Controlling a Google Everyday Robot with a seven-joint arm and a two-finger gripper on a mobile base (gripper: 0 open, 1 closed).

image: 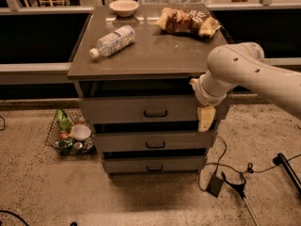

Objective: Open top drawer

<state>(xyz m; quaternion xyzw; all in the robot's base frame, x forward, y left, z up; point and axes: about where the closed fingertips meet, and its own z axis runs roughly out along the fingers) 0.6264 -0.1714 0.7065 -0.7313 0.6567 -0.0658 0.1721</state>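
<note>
The top drawer [127,109] is the tallest, widest grey-brown front of three under the counter top, with a small black bar handle [155,113]. Its front stands a little proud of the cabinet. Two shorter drawers [150,142] lie below it. My gripper [205,118] hangs from the white arm [244,72] at the right end of the top drawer's front, right of the handle and apart from it. Its yellowish fingers [205,119] point down over the gap below the drawer.
On the counter top [155,55] lie a plastic water bottle [113,40], a small bowl [124,6] and a chip bag [187,20]. A wire basket [70,133] with cans and a cup stands on the floor at the left. Cables and a power brick [216,185] lie on the floor at the right.
</note>
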